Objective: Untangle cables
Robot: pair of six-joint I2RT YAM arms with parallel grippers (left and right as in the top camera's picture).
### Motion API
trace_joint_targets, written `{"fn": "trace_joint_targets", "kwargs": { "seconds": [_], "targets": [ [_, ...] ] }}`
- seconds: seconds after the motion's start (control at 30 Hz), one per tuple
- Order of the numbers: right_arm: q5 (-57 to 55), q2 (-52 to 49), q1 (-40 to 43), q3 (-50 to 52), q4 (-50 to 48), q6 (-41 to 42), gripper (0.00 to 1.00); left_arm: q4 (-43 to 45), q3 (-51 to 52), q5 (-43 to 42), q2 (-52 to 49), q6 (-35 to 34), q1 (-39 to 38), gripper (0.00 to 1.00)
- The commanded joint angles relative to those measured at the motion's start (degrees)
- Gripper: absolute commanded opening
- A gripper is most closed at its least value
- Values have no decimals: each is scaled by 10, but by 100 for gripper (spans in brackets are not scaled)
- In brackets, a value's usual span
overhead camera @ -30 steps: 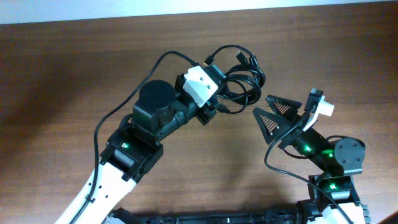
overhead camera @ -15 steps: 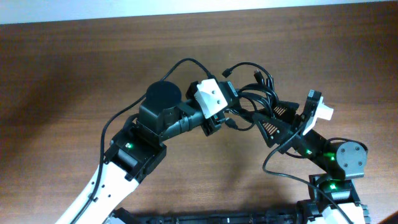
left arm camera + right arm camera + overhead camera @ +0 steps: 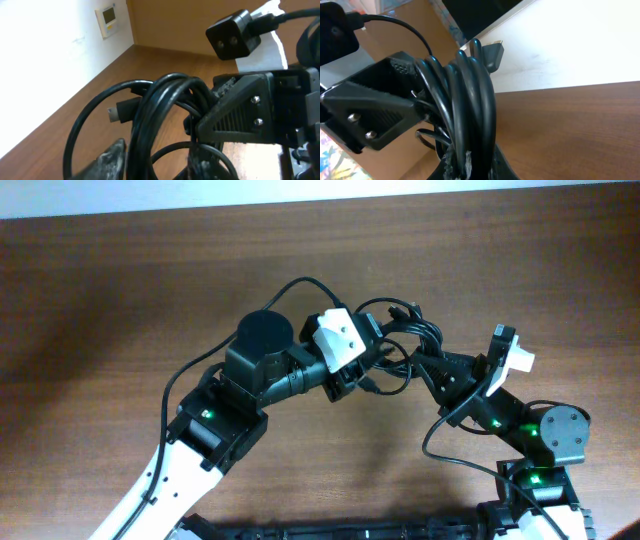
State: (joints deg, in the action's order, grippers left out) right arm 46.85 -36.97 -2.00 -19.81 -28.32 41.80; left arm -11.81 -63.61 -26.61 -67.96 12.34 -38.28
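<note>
Right claw (image 3: 428, 367) is closed on the bundle of thin black looped cables (image 3: 405, 325) above the brown wooden desk (image 3: 150, 280); left claw (image 3: 368, 368) stands half open around it. I judge nothing is untangled yet.

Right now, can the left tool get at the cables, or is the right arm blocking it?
Likely yes. The cables loop through the left tool, whose jaws stand apart around them. The right tool is shut on the same bundle from the opposite side, close by but not in between.
</note>
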Motion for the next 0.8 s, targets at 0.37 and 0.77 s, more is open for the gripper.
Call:
{"fn": "trace_joint_targets", "kwargs": {
  "seconds": [0.37, 0.77],
  "targets": [
    [-82, 2, 3, -6, 45, 3, 4, -171, -5, 165, 27, -24, -2, 99],
    [-70, 2, 3, -6, 46, 4, 4, -166, -5, 332, 29, -102, -2, 99]
  ]
}}
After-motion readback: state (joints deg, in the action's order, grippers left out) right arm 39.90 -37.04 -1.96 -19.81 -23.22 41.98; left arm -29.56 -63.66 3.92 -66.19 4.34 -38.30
